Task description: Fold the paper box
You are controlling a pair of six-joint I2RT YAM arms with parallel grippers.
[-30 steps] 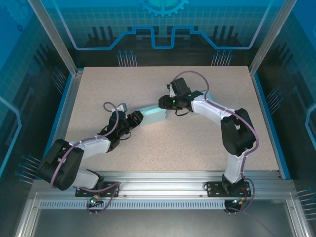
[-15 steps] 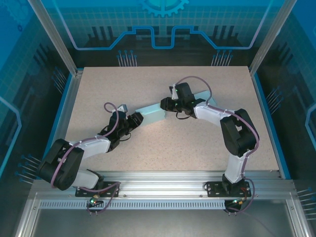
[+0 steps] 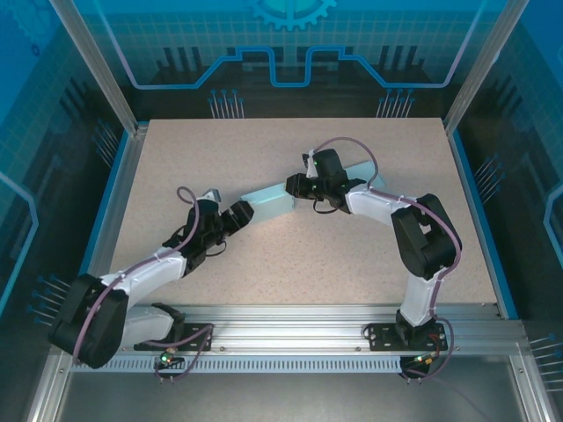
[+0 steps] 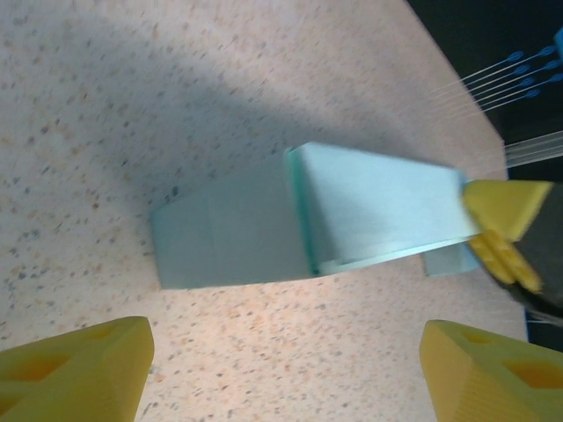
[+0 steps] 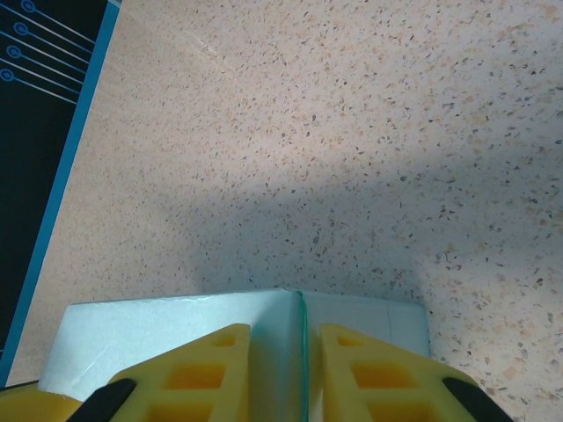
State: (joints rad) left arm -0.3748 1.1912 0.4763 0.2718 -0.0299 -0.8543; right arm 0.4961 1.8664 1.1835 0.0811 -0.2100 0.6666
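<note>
The left fingers [image 4: 79, 365] stand wide apart with nothing between them, just short of the 8 o'clock end of the box [image 3: 266, 204]. The right fingers [image 5: 202, 369] are nearly together over the box's top edge toward its 2 o'clock end, seemingly pinching it. The box lies near the middle of the bench [image 3: 308, 264], already a long block, so I judge the folding well along, with an end flap [image 4: 447, 261] likely left to tuck; one box, two pairs of fingers

Pale teal paper box [image 3: 268, 204], long rectangular, lying flat on table [image 3: 352, 255] near centre, seam across middle.
</note>
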